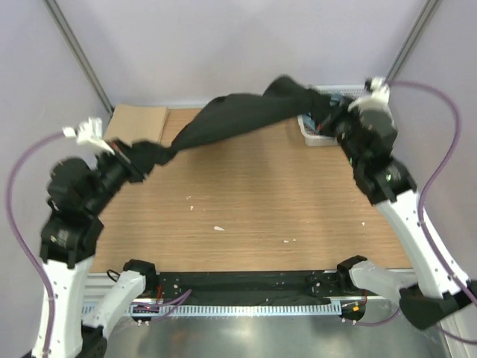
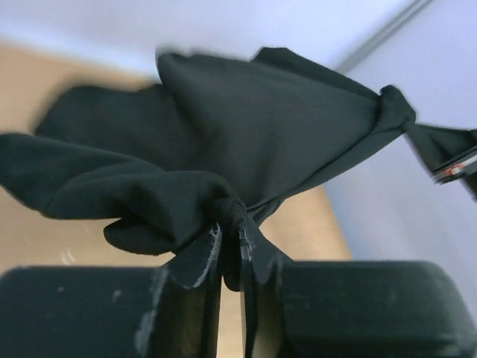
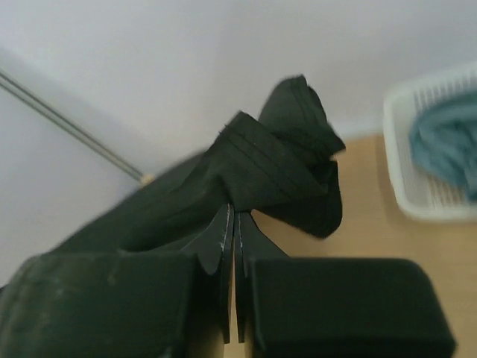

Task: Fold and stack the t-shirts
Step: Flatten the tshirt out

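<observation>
The black t-shirt [image 1: 231, 115] hung stretched above the table [image 1: 246, 216], limp and light, probably best held at its corners. The left gripper [image 2: 229, 227] and right gripper [image 3: 231, 216] each clamped a bunched end; a white basket [image 3: 402, 186] sat beyond.

T-shirt [image 1: 231, 119] spans from left hand [image 2: 231, 227] to right hand [image 3: 231, 224] above table [image 1: 261, 212]; basket [image 3: 396, 160] far right.
</observation>
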